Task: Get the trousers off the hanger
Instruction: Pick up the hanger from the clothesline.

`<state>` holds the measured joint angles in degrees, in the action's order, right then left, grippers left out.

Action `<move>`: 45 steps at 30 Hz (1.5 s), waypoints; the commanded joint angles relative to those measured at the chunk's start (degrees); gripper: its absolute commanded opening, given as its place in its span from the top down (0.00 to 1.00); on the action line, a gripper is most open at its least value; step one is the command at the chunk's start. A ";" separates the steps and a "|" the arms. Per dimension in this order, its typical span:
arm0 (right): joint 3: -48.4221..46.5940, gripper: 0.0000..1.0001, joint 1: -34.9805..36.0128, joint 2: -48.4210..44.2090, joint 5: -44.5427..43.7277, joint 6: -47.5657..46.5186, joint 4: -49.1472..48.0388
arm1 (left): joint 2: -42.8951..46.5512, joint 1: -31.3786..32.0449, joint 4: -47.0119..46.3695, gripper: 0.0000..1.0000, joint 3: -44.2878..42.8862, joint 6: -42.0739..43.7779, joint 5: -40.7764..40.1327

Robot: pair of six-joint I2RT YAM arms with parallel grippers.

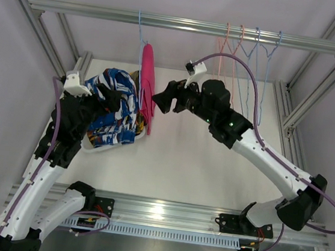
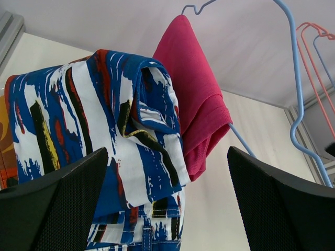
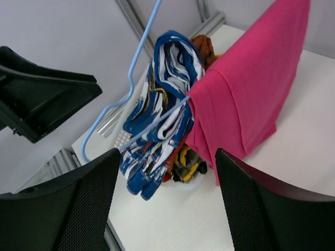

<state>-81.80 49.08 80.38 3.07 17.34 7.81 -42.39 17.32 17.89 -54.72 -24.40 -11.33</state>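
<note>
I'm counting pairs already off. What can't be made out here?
- Pairs below the blue-and-white trousers: covered by it; only an orange scrap and a yellow-and-dark scrap show, right wrist view.
- White basket: mostly hidden by cloth, top view.
- Blue hanger: bar partly wrapped by the magenta trousers, all views.

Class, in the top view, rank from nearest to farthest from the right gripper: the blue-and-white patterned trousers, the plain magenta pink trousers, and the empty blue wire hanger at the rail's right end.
From the right gripper:
1. Plain magenta pink trousers, just left of it, hanging.
2. Blue-and-white patterned trousers, farther left.
3. Empty blue wire hanger, far right on the rail.
</note>
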 commanded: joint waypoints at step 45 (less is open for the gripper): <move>-19.63 0.66 -7.68 29.48 37.89 25.72 -43.32 | -0.41 -1.50 -2.25 0.00 0.31 -1.35 3.51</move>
<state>-98.39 41.36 109.51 39.09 41.56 -29.56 -42.83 16.58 17.65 -54.70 -24.58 -9.47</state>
